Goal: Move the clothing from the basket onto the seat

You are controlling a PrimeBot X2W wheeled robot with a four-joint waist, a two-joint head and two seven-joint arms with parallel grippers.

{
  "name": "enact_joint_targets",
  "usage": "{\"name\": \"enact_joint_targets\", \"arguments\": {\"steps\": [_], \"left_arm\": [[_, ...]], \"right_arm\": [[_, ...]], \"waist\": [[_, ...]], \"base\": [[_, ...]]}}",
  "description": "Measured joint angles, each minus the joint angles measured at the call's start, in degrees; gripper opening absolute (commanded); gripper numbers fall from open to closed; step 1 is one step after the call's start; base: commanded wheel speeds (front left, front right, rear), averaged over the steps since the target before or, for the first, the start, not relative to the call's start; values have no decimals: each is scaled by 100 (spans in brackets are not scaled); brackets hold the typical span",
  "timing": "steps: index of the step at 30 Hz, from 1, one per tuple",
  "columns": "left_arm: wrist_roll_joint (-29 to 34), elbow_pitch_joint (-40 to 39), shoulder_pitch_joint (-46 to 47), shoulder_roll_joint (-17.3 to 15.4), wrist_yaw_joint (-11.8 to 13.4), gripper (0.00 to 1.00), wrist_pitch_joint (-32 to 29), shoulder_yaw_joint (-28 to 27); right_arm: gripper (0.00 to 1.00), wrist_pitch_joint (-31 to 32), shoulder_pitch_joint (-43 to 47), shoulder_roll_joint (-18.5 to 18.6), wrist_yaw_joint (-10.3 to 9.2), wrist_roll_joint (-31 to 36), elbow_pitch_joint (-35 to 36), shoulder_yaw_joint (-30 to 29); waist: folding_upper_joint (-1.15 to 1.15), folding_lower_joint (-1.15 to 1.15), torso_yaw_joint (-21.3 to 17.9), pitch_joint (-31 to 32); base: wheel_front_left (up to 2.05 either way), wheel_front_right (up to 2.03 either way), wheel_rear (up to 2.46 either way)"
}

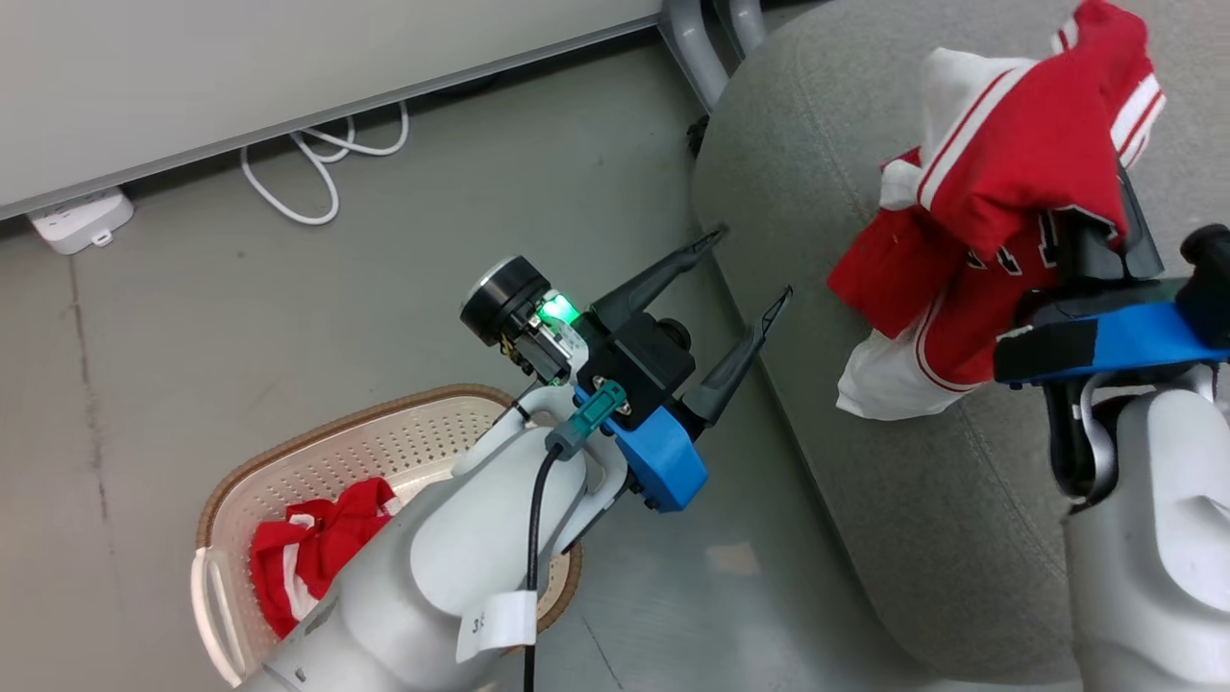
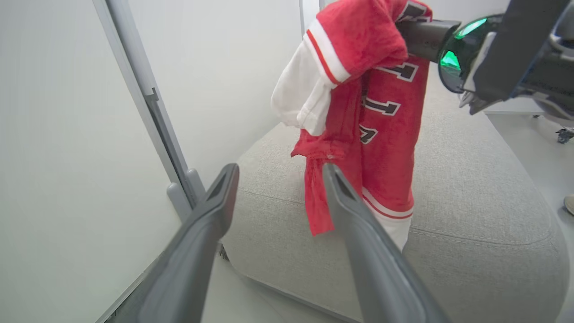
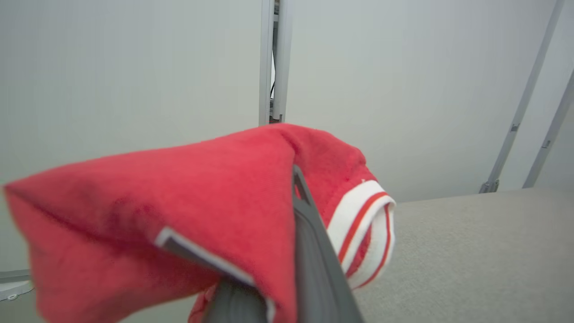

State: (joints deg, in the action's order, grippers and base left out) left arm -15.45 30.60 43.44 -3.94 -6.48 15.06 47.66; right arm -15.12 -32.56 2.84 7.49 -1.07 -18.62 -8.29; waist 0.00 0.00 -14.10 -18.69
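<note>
Roughly halfway: jersey (image 1: 1009, 173) clamped in right gripper (image 3: 299, 193), hanging over seat (image 1: 865, 500), not yet released. Second red garment (image 1: 312, 548) in basket (image 1: 317, 432), on floor beside seat, untouched. Left gripper (image 1: 754, 261) spread wide, empty, at seat edge.

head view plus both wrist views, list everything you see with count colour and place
jersey: 1, red, white trim, black lettering, hanging from right tool over seat
garment: 1, red and white, in basket
basket: 1, cream, brown rim, on floor left of seat
seat: 1, grey, right side
cable: 1, white, on floor by wall
power strip: 1, white, at wall's foot
left tool: 1, dark, open, between basket and seat
right tool: 1, dark, shut on jersey
</note>
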Motion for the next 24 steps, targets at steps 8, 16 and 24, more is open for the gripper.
{"name": "enact_joint_targets", "arguments": {"steps": [8, 16, 24], "left_arm": [[34, -70, -201, 12, -24, 100, 0, 185], [34, -111, -353, 45, -60, 100, 0, 326], [37, -145, -401, 49, -62, 100, 0, 319]], "right_arm": [[0, 0, 539, -1, 0, 77, 401, -492], [0, 0, 1049, 0, 0, -1, 578, -758], [0, 0, 1178, -1, 0, -68, 601, -702]], "waist": [[0, 0, -434, -25], [0, 0, -672, -10], [0, -1, -690, 18]], "base": [[0, 0, 0], [0, 0, 0], [0, 0, 0]]}}
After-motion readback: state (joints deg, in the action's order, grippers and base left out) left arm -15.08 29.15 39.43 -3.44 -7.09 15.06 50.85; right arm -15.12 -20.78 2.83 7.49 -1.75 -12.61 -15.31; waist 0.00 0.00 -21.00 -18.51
